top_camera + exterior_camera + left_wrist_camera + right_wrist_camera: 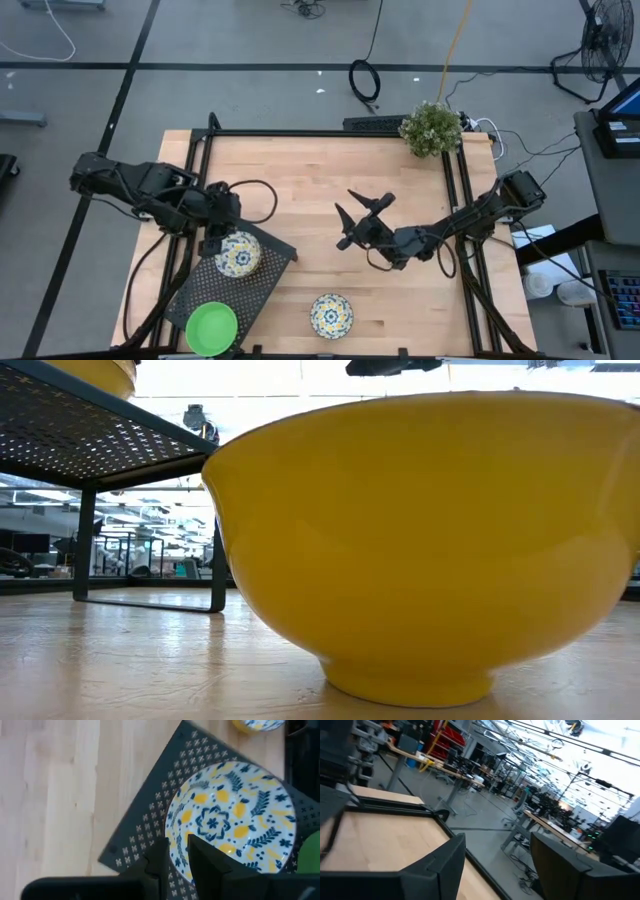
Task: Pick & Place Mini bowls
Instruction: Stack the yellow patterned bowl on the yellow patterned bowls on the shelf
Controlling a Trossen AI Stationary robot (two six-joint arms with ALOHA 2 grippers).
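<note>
On the wooden table (300, 180), pinching the rim of the flowery bowl (239, 254) on the black mesh tray (262, 285) with the left gripper (175, 862) — still closing, bowl not lifted yet — right gripper (357, 217) waiting wide open above mid-table.

Yellow bowl (420, 550) close; mesh tray (80, 425) beside
</note>
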